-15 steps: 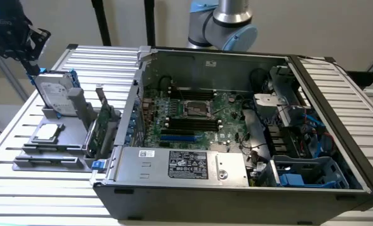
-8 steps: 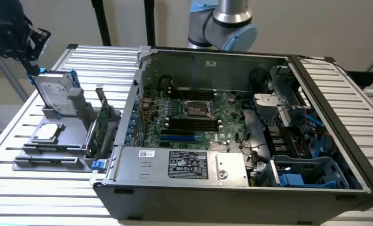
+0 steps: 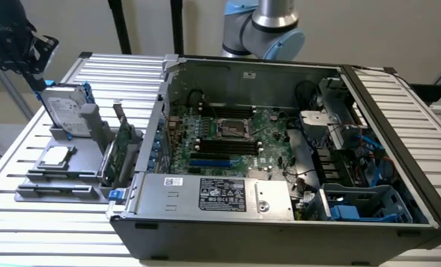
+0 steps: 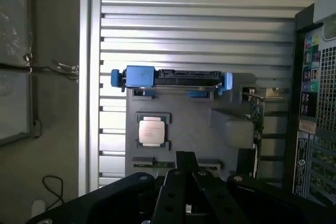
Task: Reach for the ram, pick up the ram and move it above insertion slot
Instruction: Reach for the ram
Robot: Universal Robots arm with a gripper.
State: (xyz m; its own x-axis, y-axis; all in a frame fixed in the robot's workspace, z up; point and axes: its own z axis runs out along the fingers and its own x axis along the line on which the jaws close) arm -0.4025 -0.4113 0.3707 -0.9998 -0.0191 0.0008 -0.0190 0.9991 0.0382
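Your fingers [image 4: 176,187] hung closed over the holder [image 4: 199,129], so you needed them opened and squared along the ram [image 4: 151,160] before descending.

- Table [image 3: 49,233] [image 4: 194,24]: slatted aluminium, silver.
- Computer case [image 3: 205,245]: dark tower lying on its side on the table, with the interior exposed.
- Motherboard [image 3: 268,125]: green, flat on the case floor, with the processor socket [image 3: 233,128] near its middle.
- Power supply [image 3: 205,194]: silver box with a black label, against the near case wall.
- Drive cage [image 3: 361,203]: blue plastic, in the case corner at the exterior view's right.
- Parts holder [image 3: 35,178] [image 4: 194,124]: grey, on the table just beside the case.
- Hard drive [image 3: 63,108] [image 4: 173,77]: in a blue-ended carrier, standing on edge in the holder.
- Processor chip [image 3: 58,157] [image 4: 153,131]: lying flat in a square recess.
- Expansion card [image 3: 118,147] [image 4: 257,114]: green with a metal bracket, upright on the side of the holder nearest the case.
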